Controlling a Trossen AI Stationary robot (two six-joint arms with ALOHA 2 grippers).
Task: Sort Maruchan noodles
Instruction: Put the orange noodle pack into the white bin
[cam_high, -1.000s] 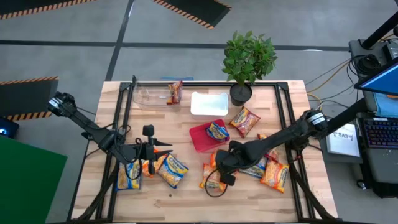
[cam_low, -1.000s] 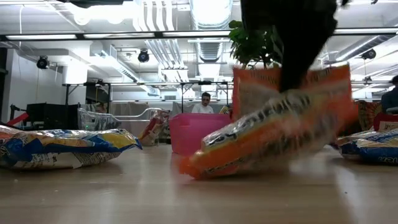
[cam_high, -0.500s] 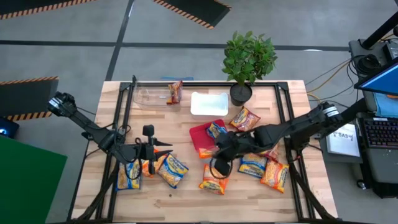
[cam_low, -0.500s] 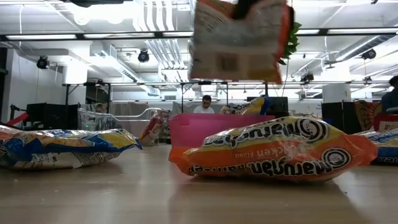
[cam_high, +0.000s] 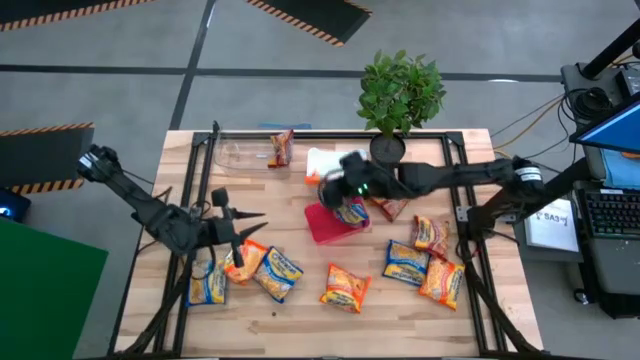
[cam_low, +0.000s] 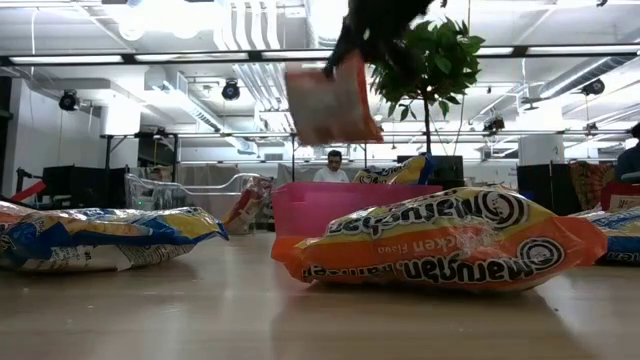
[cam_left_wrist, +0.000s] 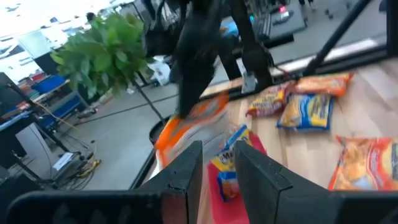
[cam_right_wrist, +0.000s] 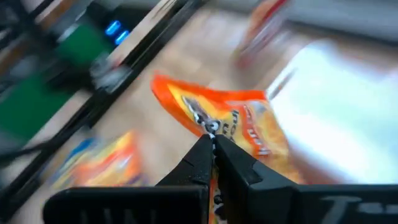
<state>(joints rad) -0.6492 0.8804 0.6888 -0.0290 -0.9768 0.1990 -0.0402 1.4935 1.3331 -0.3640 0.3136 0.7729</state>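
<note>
Here, taking the red tray (cam_high: 322, 222) as our landmark, we see nearest us, in front of it, an orange packet (cam_low: 440, 240) lying flat on the worktop (cam_high: 300, 312). To its front left our left tool (cam_high: 232, 222) hovers over more packets, fingers parted and holding nothing. Behind the tray's far edge, beside the white tray (cam_high: 322, 160), our right tool (cam_high: 338, 178) is pinched shut on an orange packet held aloft (cam_right_wrist: 230, 121). Beyond stands a plant (cam_high: 400, 95).

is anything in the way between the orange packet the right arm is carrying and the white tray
Nothing visible blocks it. The right gripper holds the orange packet in the air by the white tray, whose bare surface shows right beside the packet.
</note>
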